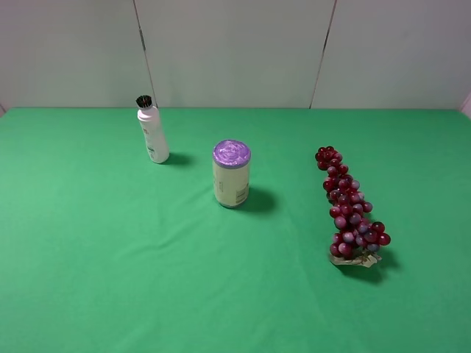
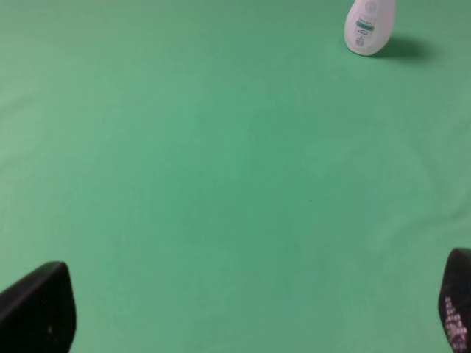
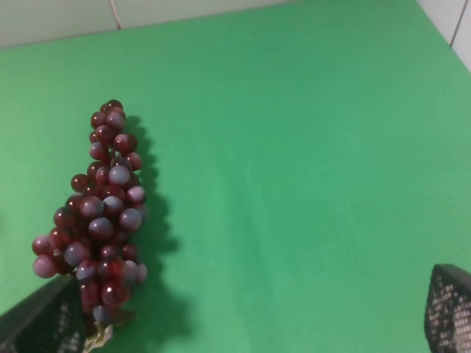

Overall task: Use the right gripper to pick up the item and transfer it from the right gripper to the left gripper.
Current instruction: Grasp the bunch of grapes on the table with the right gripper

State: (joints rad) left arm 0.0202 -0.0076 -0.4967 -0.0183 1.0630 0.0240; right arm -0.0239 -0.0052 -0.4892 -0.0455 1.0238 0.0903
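Note:
A bunch of dark red grapes [image 1: 350, 207] lies on the green cloth at the right of the exterior view, stem end towards the front. In the right wrist view the grapes [image 3: 103, 213] lie ahead of my right gripper [image 3: 246, 320], close to one finger [image 3: 44, 323]. That gripper is open and empty. My left gripper [image 2: 246, 312] is open and empty over bare cloth, its fingertips [image 2: 37, 309] wide apart. Neither gripper shows in the exterior view.
A white bottle [image 1: 152, 132] with a dark cap stands at the back left; it also shows in the left wrist view [image 2: 369, 26]. A can with a purple lid [image 1: 231, 173] stands in the middle. The green cloth [image 1: 110, 257] covers the table.

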